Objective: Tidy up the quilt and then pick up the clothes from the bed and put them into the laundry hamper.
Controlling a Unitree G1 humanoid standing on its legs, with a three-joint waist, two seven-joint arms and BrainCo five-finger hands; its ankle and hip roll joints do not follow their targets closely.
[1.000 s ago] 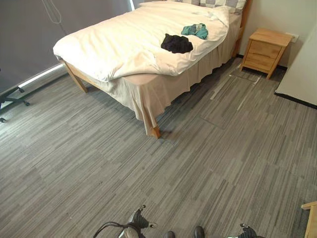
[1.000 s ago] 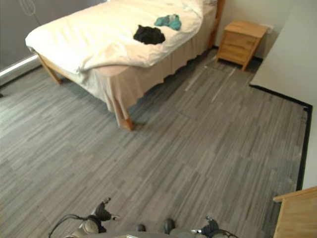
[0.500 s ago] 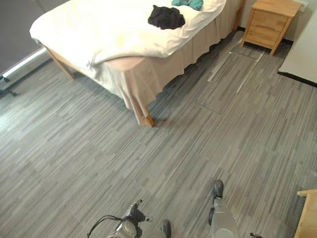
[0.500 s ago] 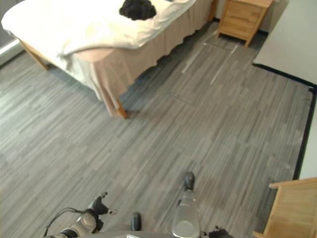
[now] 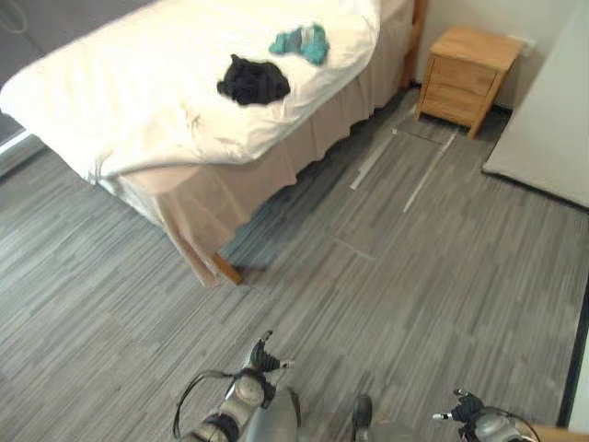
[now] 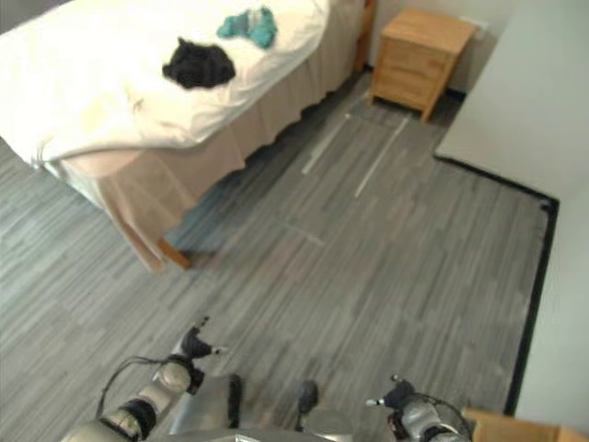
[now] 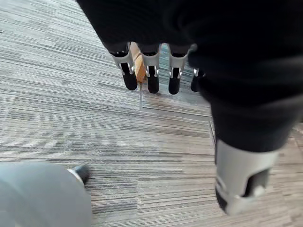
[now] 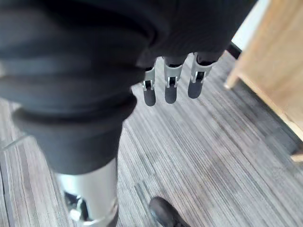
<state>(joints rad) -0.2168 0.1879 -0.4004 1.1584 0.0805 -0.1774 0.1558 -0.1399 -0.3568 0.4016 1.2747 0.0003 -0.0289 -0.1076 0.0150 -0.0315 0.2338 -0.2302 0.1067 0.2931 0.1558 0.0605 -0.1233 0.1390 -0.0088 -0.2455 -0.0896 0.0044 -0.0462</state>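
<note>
Black clothes [image 5: 252,81] and teal clothes [image 5: 302,42] are lying on the quilt [image 5: 110,110] at upper left. Both the left hand [image 7: 156,71] and right hand [image 8: 173,82] are hanging with fingers straight, holding nothing.

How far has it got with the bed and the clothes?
Nothing looks done yet. The quilt lies rumpled, one corner hanging over the bed's foot. The black garment and the teal garment lie on top of it. The left hand and right hand hang over the floor, fingers relaxed, holding nothing, some way short of the bed. All is left: straightening the quilt and moving both garments.
</note>
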